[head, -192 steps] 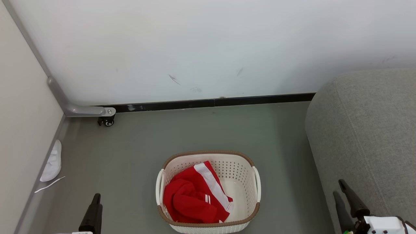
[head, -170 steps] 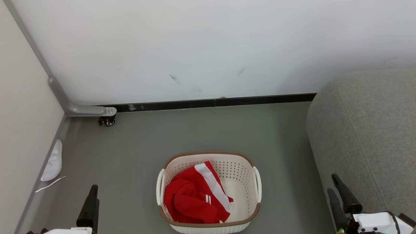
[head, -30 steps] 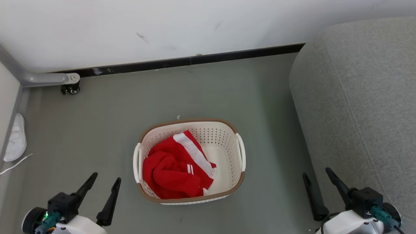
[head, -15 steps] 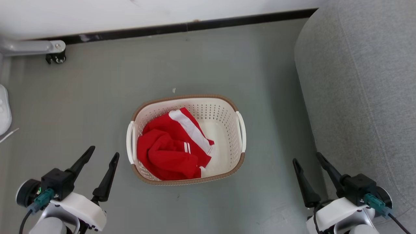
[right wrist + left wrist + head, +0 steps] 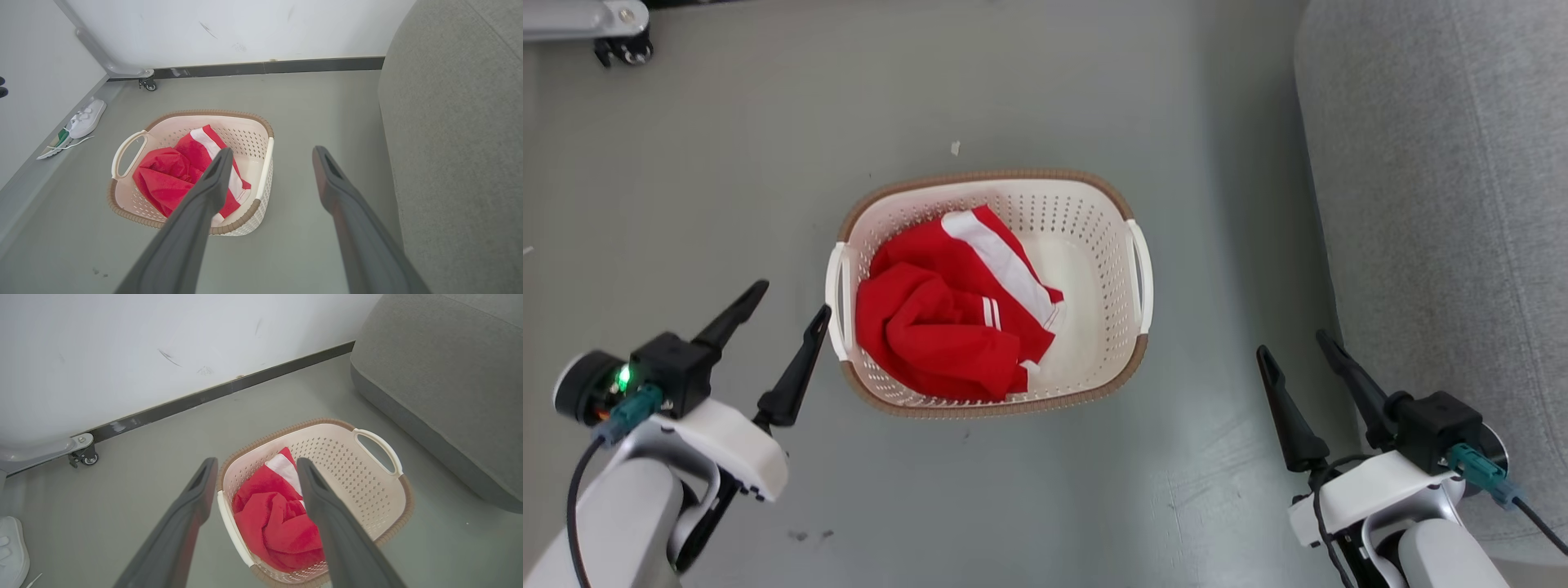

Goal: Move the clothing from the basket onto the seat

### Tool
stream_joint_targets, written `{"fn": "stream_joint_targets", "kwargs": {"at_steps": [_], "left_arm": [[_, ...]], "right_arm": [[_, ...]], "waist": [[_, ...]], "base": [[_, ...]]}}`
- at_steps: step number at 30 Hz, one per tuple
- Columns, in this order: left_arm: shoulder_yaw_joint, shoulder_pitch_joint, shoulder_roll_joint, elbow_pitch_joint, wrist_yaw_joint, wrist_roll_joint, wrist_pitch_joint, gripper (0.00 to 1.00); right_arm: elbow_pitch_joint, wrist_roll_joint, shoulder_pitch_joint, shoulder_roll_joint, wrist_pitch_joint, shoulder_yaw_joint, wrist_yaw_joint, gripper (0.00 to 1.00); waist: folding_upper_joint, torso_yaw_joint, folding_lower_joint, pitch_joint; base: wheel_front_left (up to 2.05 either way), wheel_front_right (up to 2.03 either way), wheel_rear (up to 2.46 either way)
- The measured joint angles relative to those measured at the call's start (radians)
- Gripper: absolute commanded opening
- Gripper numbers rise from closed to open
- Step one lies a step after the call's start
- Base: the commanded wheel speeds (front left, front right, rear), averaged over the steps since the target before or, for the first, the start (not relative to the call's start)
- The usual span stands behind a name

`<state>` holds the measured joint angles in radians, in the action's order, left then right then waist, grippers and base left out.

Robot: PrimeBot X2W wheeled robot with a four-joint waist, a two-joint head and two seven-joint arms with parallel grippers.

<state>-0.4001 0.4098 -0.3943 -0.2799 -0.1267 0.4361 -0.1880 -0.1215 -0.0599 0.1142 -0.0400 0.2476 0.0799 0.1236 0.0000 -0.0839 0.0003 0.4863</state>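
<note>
Clothing (image 5: 931, 335) bunched in basket (image 5: 1086, 214), underside hidden, seat (image 5: 1437, 204) cut off at edge

The left gripper (image 5: 792, 297) and the right gripper (image 5: 1291, 343) are held well apart, fingers spread wide and pointed forward.

- The basket (image 5: 1086, 237), cream perforated plastic with a brown woven-look rim and two white side handles, stands upright.
- The clothing (image 5: 931, 327), bright red with white trim, lies crumpled in the basket's left half, with a broad white band on top.
- The seat (image 5: 1437, 204), upholstered in grey fabric, stands to the right of the basket, apart from it.
</note>
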Motion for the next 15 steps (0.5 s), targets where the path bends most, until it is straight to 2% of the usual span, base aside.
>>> {"fn": "stream_joint_targets", "kwargs": {"at_steps": [15], "left_arm": [[-0.083,0.185,-0.04,0.039,0.0,-0.088,0.095,1.0]], "right_arm": [[0.027,-0.053,0.078,-0.002,0.0,-0.002,0.0,1.0]], "waist": [[0.0,-0.01,0.0,0.133]], "base": [[0.0,0.0,0.0]]}}
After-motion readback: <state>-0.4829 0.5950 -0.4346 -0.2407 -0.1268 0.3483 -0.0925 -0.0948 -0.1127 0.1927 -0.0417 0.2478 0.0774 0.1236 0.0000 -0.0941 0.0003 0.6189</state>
